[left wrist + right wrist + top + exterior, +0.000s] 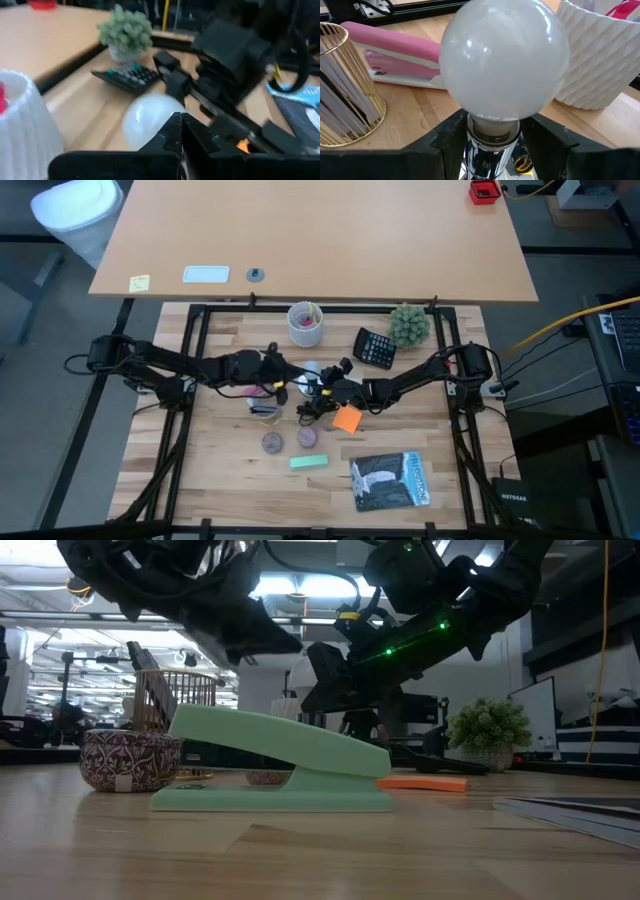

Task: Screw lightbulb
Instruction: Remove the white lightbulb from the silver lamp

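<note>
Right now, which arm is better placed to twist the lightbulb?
Probably left. The right gripper is around the chrome socket below the lightbulb, bracing it. The left gripper sits right at the white globe, its fingertips closed together, so it would need to open first.

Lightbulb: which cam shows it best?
Right wrist view: the lightbulb fills the frame, its neck between the right hand's fingers. Left wrist view shows it partly hidden behind the left hand. High view: a small white spot. Low view: partly hidden.
</note>
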Motion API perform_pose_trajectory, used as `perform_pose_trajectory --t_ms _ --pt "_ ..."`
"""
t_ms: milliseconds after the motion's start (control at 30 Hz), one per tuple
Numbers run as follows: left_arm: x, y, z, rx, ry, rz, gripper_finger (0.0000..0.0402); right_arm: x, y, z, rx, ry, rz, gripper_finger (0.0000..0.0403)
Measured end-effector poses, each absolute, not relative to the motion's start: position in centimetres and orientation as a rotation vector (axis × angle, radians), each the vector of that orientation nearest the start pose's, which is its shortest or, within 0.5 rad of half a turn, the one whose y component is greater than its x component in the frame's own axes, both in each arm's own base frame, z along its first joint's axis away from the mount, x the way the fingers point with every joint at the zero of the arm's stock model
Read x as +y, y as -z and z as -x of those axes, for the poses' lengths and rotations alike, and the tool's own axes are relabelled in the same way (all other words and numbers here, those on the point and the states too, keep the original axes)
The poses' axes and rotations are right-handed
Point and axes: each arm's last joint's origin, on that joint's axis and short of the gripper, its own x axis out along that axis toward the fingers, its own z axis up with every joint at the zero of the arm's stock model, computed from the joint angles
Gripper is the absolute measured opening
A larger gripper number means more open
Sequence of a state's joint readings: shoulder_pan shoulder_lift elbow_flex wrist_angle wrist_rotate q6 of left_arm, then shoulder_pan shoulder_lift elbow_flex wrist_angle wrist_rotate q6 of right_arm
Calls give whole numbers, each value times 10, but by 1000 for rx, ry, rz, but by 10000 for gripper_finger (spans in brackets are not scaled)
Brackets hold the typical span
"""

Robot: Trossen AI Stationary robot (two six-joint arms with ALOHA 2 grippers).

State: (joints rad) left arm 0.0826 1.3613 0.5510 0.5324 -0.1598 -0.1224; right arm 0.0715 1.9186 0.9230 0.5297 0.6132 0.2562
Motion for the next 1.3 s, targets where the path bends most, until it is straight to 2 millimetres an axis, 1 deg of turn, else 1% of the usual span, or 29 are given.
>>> perform_pose_trajectory --t_ms 167,300,433,533,733,967,1300 --pt "44 -206 -268 194 -341 91 1 10 -138 -376 372 584 -88 189" --pt "60 -206 -265 187 -402 99 1 10 -138 -376 372 584 -88 189" --pt "68 -205 -263 199 -376 111 1 10 -138 -376 372 584 -88 189" --pt "68 -202 -263 226 -337 126 1 10 -138 -376 372 584 -88 189" --pt "58 -196 -263 299 -280 134 1 10 -140 -377 342 580 -99 188" --pt "47 -195 -265 305 -250 136 1 11 -141 -377 334 576 -100 188" --pt "46 -194 -265 316 -250 172 1 11 -142 -378 325 566 -59 189"
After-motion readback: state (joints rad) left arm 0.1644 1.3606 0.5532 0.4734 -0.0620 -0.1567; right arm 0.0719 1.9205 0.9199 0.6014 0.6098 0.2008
